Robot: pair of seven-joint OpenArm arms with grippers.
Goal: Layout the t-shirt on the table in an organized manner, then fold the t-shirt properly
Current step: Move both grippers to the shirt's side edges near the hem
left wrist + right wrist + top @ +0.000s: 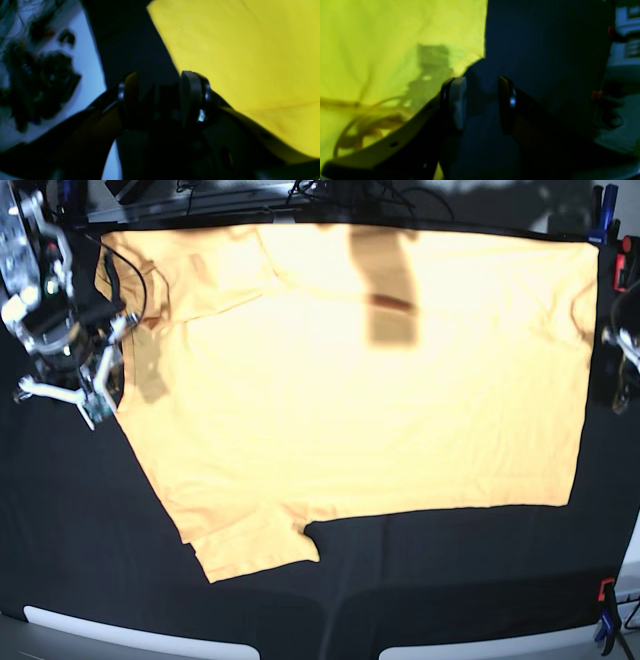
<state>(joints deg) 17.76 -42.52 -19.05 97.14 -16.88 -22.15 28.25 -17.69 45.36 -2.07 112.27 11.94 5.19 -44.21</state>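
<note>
Both sets of fingers (160, 97) (480, 102) are partly open, empty, beside the t-shirt (370, 380) edges over bare table (90, 530).

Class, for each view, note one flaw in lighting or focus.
Base view: glare washes out the t-shirt. Left wrist view: the left gripper is dark and blurred. Right wrist view: the right gripper casts a shadow on the cloth.
</note>
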